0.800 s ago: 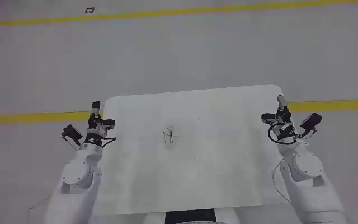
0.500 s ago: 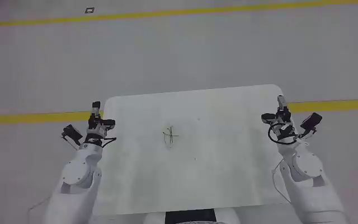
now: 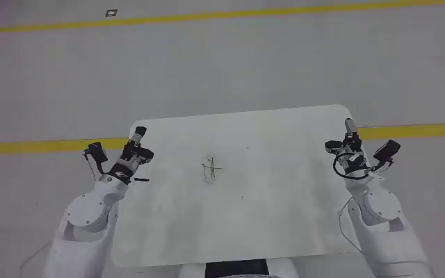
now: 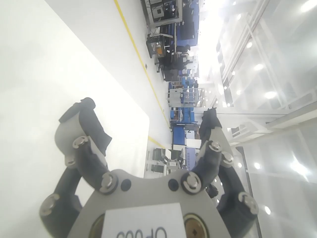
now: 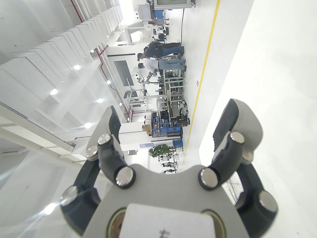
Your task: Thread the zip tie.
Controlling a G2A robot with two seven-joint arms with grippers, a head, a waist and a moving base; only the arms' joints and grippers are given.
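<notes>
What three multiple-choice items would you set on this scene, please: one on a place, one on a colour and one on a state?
1. Where does the zip tie lie?
A) near the middle of the table
B) on the floor
C) in a tool

2. What colour are the floor lines?
A) red
B) yellow
C) blue

3. How is the left tool?
A) shut on the tie
B) shut, empty
C) open

Key: A, it rests on the tabletop between the arms; B, both stripes are yellow; C, a wide gap shows, with nothing held.
</notes>
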